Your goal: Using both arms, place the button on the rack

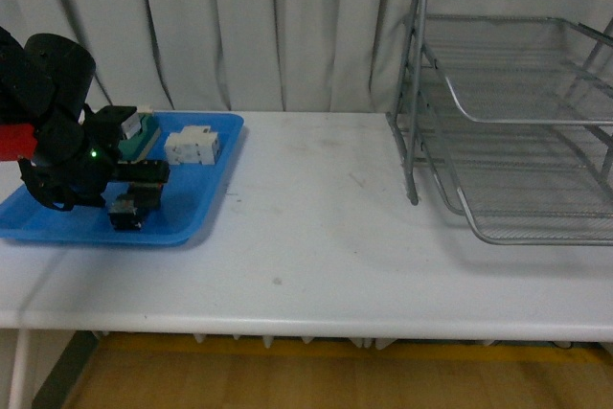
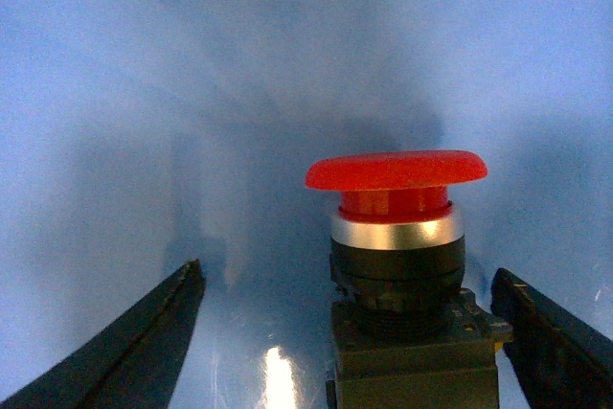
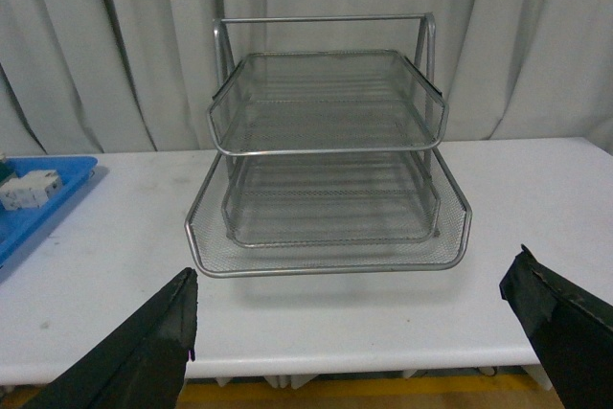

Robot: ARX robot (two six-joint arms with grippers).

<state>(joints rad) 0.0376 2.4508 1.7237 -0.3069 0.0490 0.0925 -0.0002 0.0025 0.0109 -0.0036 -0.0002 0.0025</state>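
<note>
The button [image 2: 397,237] lies on the blue tray, with a red mushroom cap, a silver ring and a dark blocky body. My left gripper [image 2: 347,270] is open around it, one finger on each side and a gap to each. In the front view that gripper [image 1: 134,196] hangs low over the tray at the far left and largely hides the button. The rack [image 1: 536,122] is a silver wire-mesh tiered tray at the table's right. My right gripper [image 3: 356,265] is open and empty, facing the rack [image 3: 326,150] from the table's front; this arm is outside the front view.
The blue tray [image 1: 206,200] also holds a white terminal block [image 1: 192,146] and a green-and-cream block [image 1: 144,131] behind the left gripper. The white table [image 1: 316,237] stretches between tray and rack. Grey curtains hang behind.
</note>
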